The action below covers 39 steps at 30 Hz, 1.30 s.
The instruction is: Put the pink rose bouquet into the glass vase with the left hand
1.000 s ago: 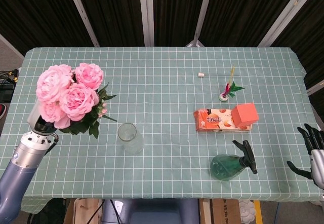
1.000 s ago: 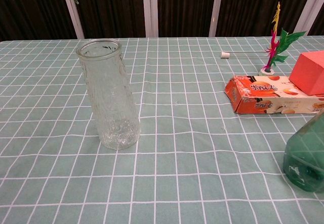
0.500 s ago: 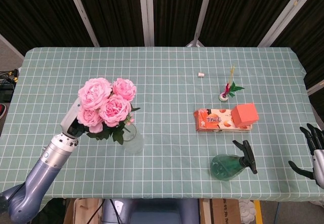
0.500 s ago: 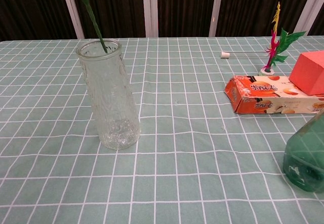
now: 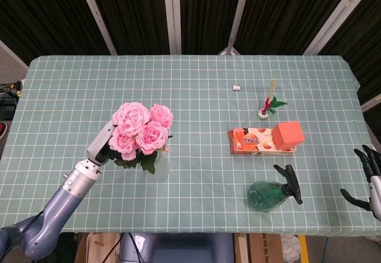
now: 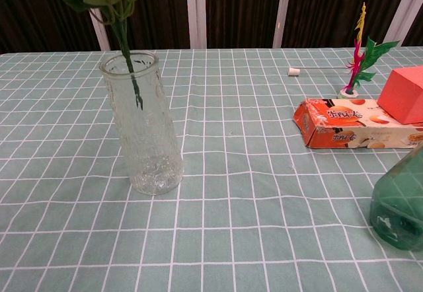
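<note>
Left robot hand (image 5: 101, 149) is gripping the pink rose bouquet (image 5: 141, 132) above the glass vase (image 6: 141, 123) near the counter's front-left edge, feeding its stems through the mouth; next, I judge, lowering straight down, then releasing.

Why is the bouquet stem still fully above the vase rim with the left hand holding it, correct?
Not correct. The chest view shows the bouquet stem already inside the glass vase, partway down. The left hand does hold it.
</note>
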Each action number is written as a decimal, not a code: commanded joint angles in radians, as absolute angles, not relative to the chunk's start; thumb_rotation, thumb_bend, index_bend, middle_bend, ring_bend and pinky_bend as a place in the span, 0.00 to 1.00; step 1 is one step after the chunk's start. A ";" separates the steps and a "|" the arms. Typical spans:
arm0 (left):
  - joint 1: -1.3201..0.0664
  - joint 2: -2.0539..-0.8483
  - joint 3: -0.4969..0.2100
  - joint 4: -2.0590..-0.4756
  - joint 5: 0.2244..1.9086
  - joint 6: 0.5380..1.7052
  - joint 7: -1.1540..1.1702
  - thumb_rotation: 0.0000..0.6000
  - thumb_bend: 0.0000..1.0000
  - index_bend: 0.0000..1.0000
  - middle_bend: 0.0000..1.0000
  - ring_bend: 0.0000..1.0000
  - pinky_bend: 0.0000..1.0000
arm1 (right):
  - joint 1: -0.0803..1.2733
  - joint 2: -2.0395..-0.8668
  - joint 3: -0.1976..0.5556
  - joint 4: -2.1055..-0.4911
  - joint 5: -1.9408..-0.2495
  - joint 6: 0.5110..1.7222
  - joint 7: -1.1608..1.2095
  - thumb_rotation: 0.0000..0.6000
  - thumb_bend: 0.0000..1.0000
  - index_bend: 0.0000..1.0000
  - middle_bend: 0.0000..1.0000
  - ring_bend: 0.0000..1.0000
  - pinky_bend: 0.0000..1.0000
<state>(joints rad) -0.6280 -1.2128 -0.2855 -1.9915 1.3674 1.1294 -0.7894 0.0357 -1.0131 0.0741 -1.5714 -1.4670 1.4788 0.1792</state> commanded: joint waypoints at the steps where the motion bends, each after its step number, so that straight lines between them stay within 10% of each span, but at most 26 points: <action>1: -0.636 -1.231 -0.270 -1.972 1.359 1.110 -0.759 1.00 0.46 0.34 0.36 0.33 0.49 | 0.035 -1.013 0.074 -1.571 -1.466 1.479 0.180 1.00 0.21 0.12 0.05 0.02 0.00; 12: -0.644 -1.300 -0.234 -1.906 1.373 1.106 -0.625 1.00 0.40 0.30 0.30 0.26 0.44 | 0.034 -1.011 0.074 -1.572 -1.467 1.479 0.182 1.00 0.21 0.12 0.05 0.02 0.00; 27: -0.652 -1.210 -0.193 -1.922 1.477 1.051 -0.668 1.00 0.28 0.11 0.09 0.00 0.10 | 0.033 -1.011 0.073 -1.573 -1.472 1.484 0.181 1.00 0.21 0.12 0.05 0.02 0.00; 39: -0.428 -1.128 -0.170 -1.966 1.551 1.439 -0.351 1.00 0.24 0.08 0.10 0.01 0.09 | 0.022 -1.006 0.073 -1.583 -1.478 1.505 0.187 1.00 0.21 0.12 0.05 0.02 0.00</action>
